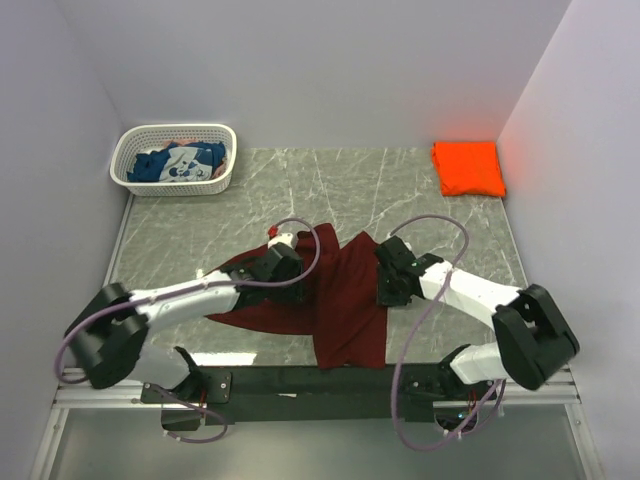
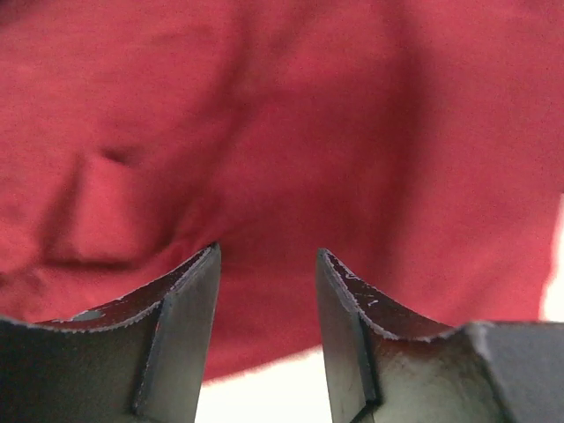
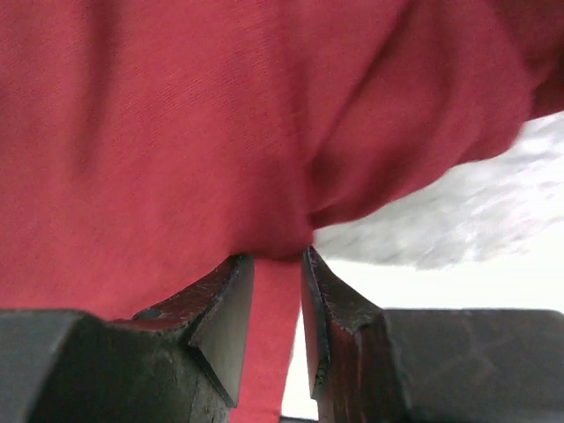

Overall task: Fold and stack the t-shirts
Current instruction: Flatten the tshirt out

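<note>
several t-shirts, maroon t-shirt crumpled on the table near the arms, left gripper fingers parted over it gripping nothing, right gripper fingers narrow, pinching a fold of it, orange t-shirt folded at far right corner, blue t-shirt in far-left basket

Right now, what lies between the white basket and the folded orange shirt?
Nothing: only bare grey tabletop separates the basket from the orange shirt, as the top view shows.
</note>
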